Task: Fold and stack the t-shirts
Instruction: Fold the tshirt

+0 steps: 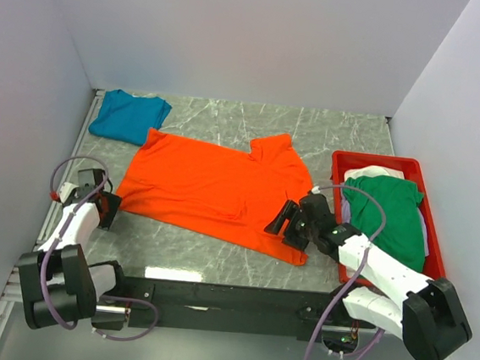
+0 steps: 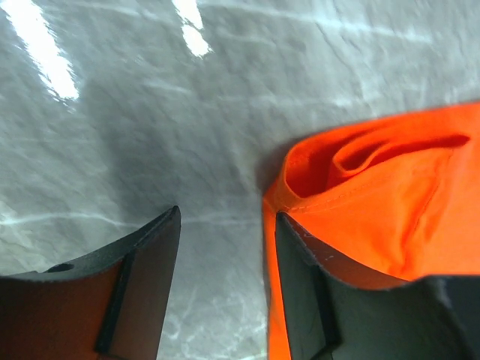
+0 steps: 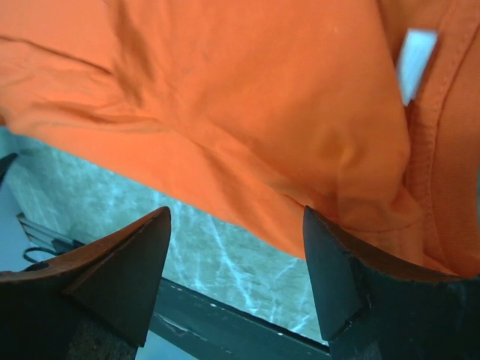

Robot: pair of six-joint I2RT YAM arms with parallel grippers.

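A bright orange t-shirt [image 1: 214,186] lies spread flat in the middle of the marble table. A teal blue t-shirt [image 1: 128,116] lies roughly folded at the back left. A green t-shirt [image 1: 392,213] lies on a white t-shirt [image 1: 372,172] in the red tray. My left gripper [image 1: 111,210] is open and empty at the orange shirt's left corner [image 2: 360,180], one finger [image 2: 315,292] at the cloth's edge. My right gripper [image 1: 285,219] is open and empty over the shirt's near right edge [image 3: 247,142].
The red plastic tray [image 1: 378,163] stands at the right, beside the right arm. White walls enclose the table on three sides. A black rail [image 1: 229,298] runs along the near edge.
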